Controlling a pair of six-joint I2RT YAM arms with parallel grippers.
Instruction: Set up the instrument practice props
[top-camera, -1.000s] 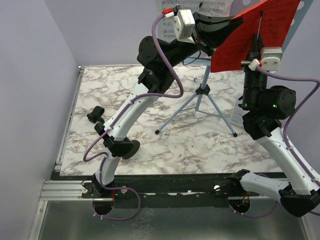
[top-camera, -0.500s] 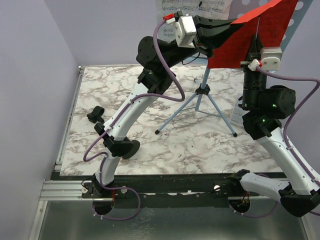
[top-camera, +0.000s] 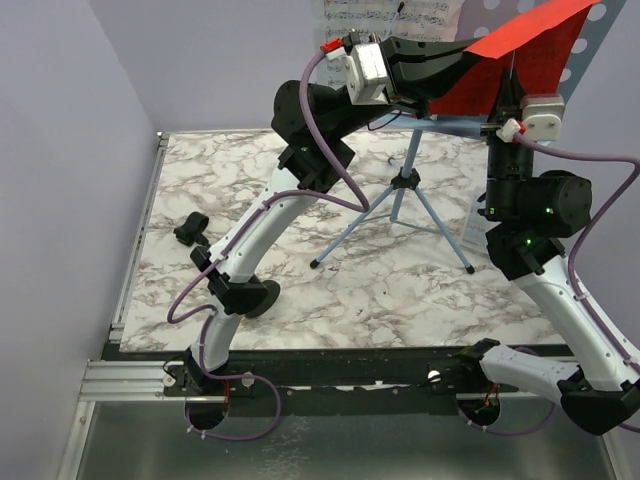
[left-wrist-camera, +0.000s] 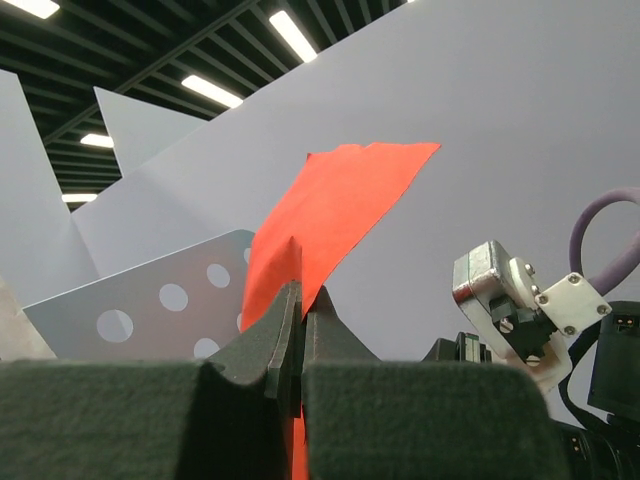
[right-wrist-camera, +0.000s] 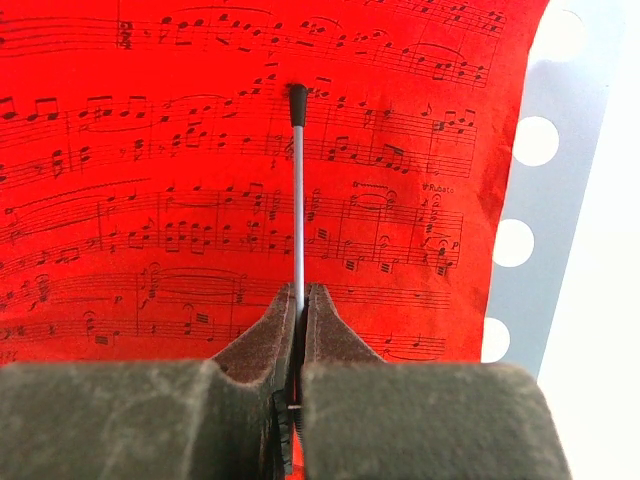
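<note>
The left claw (left-wrist-camera: 300, 305) pinched the red sheet (left-wrist-camera: 335, 200) by its edge, in front of the stand (left-wrist-camera: 170, 300). The right claw (right-wrist-camera: 298, 305) was clamped on a thin rod (right-wrist-camera: 297, 200) that lay across the sheet.

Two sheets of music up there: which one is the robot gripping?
The red sheet of music: the left gripper pinches its edge in its jaws. The white sheet of music behind is in no jaws.

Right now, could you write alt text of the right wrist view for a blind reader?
A red sheet printed with music fills the view. In front, the right gripper is shut on a thin black-tipped metal rod; the perforated blue music stand shows at right.
</note>
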